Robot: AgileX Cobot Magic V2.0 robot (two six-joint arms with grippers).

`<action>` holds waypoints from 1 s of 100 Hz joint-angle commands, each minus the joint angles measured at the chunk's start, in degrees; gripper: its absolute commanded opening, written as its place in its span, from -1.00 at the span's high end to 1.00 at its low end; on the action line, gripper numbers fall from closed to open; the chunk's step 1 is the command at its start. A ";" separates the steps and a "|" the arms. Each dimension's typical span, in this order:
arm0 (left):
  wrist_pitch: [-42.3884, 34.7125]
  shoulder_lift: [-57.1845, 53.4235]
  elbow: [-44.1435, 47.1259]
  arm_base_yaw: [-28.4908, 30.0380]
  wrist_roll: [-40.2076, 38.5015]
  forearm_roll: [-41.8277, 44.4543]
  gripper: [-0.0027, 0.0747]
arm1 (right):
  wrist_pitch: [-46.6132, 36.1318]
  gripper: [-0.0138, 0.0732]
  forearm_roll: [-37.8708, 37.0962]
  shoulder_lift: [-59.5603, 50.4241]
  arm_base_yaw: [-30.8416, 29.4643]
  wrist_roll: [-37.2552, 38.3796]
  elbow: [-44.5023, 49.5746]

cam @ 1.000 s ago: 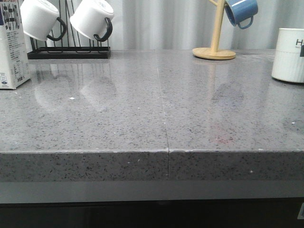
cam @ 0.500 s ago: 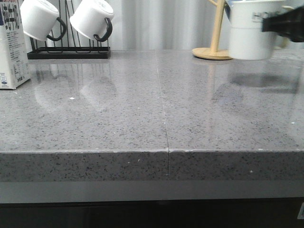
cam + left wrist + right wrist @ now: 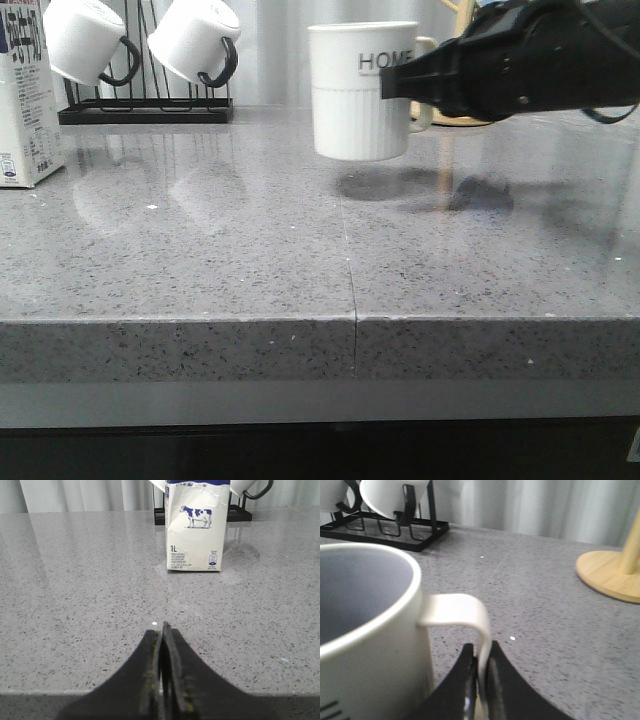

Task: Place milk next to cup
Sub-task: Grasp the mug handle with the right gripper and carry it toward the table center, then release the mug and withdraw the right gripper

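- two mugs hang on the rack [image 3: 145, 110] at the far left, as before; what has changed is the cup [image 3: 361, 90].
- a second ago it stood by the right edge; now we carry it mid-table, off the surface, right gripper [image 3: 481, 680] clamped on its handle.
- the milk [image 3: 196, 525] stands at the far left edge, untouched; left gripper [image 3: 161, 655] is pressed together, empty.
- we judge the gap is narrowing.
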 commanded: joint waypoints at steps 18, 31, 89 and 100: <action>-4.51 -1.89 2.41 -0.23 -0.43 -0.05 0.99 | -5.72 0.84 0.15 2.71 0.18 4.00 -5.32; -4.51 -1.89 2.41 -0.23 -0.43 -0.05 0.99 | -5.69 0.84 0.15 3.99 0.18 4.00 -5.48; -4.51 -1.89 2.41 -0.23 -0.43 -0.05 0.99 | -5.04 0.04 0.15 4.30 0.18 3.95 -5.27; -4.51 -1.89 2.41 -0.23 -0.43 -0.05 0.99 | -5.34 0.04 0.15 2.86 0.18 3.95 -3.12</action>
